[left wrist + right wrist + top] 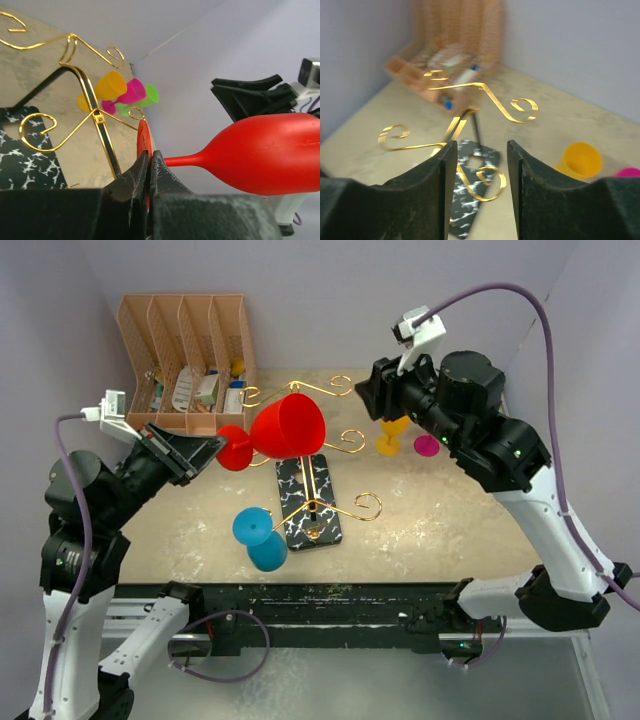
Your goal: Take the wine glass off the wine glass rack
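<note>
1. From above: your left gripper [218, 448] is pinching the flat round foot of the red wine glass [288, 427]. The glass lies sideways in the air, over the far left part of the wine glass rack [310, 512], in among its gold arms. Your right gripper [364, 392] hangs at the far right and holds nothing. A blue glass [262, 537] hangs upside down from the rack's near left arm. I can read no words anywhere. The labels in the peach organiser [185, 340] are too small.
2. Left wrist: the jaws are pressed tight on the thin red foot. A curled hook [136, 113] is just beside the foot, and I cannot tell if they touch. The glass looks like plastic, so I think it is light, hard and smooth. It could slip or twist in this thin hold. The stem would be a safer place to grab.
3. Right wrist: the fingers are spread apart with nothing between them. You see the rack's gold hooks below, and a yellow glass [580, 160] on the table to the far right.
</note>
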Tool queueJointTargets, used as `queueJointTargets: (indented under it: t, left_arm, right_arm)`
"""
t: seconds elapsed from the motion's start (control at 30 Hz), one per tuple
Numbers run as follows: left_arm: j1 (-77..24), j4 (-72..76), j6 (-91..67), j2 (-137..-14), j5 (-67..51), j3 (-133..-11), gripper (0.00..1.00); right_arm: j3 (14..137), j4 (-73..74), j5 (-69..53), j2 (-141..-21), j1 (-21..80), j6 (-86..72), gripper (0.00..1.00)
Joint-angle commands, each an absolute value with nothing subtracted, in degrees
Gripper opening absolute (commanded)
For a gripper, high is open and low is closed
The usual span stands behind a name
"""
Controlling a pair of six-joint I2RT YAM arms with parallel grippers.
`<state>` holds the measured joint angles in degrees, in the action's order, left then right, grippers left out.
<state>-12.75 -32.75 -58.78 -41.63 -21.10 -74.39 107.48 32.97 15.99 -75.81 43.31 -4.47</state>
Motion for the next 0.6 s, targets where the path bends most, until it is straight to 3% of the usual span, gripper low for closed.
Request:
queueJointTargets:
  t: [0.0,0.23,0.57]
  left_arm:
    - [-12.6,-41.5,-47.2,-41.6,-14.7,-81.2,0.0]
    - [-12.6,-42.5,-45.3,-42.5,-15.2,-83.8,0.0]
    - [-12.6,-42.7,-45.1,-42.7,-15.8,-85.2,0.0]
  right_arm:
    - [112.9,32.0,-8.7,-71.1,43.5,-15.2,0.52]
    - [120.0,31.6,-27.1,-74.0,43.5,-20.0,0.54]
    - [120.0,30.3,-32.6,-79.2,43.5,-21.4,0.5]
